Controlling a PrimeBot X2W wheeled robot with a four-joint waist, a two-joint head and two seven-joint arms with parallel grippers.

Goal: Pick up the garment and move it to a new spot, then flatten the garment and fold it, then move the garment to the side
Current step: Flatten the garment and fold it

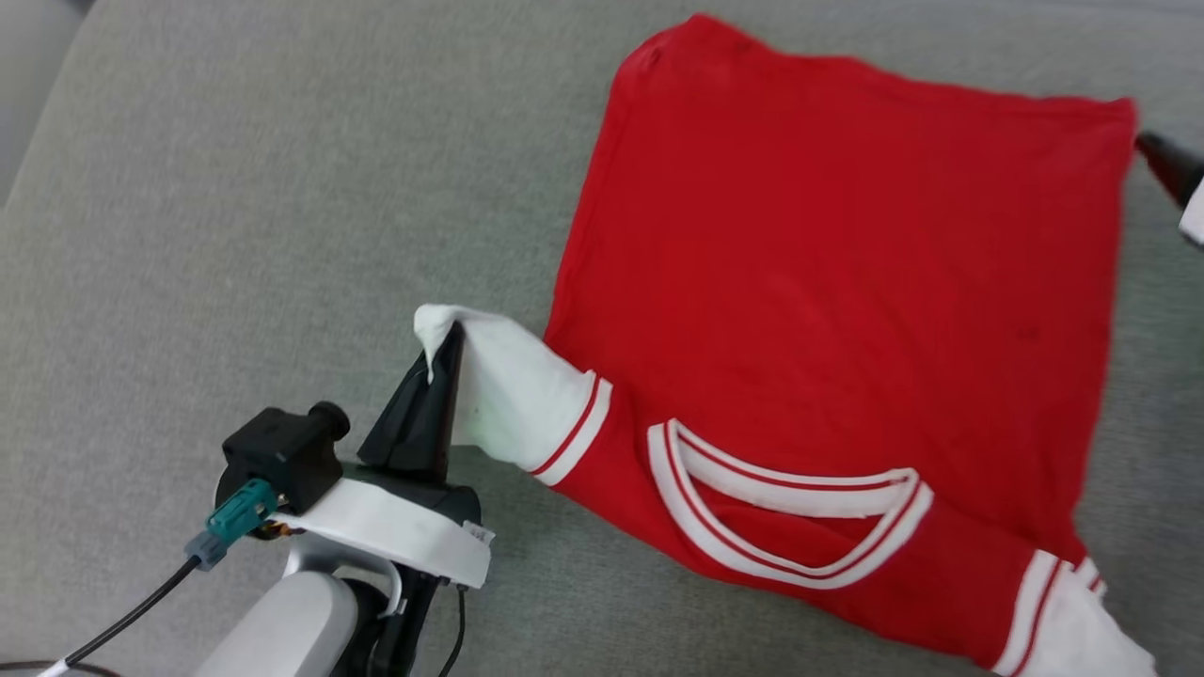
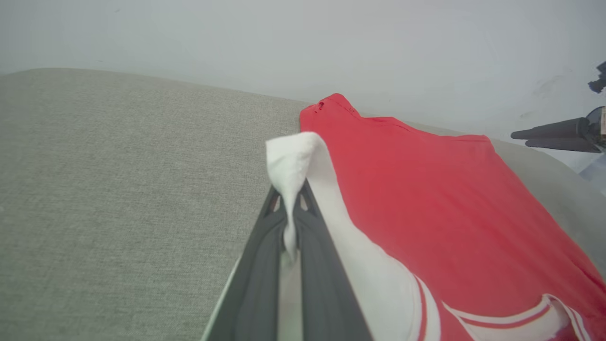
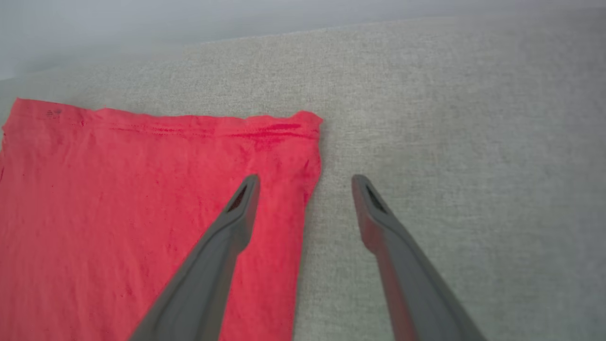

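The garment (image 1: 828,301) lies spread with its plain red back up on the grey cushion, striped collar (image 1: 781,522) toward me. My left gripper (image 1: 450,353) is shut on the tip of its white left sleeve (image 2: 291,161), lifting it slightly off the cushion. In the right wrist view my right gripper (image 3: 305,182) stands open above the garment's far hem corner (image 3: 303,128), one finger over red cloth, the other over bare cushion, holding nothing. The right gripper's dark tip (image 1: 1166,165) shows at the head view's right edge, beside that corner.
The grey fabric cushion (image 1: 235,235) stretches wide to the left of the garment. The other white sleeve (image 1: 1082,630) lies at the lower right. A pale wall (image 2: 331,42) rises behind the cushion's far edge.
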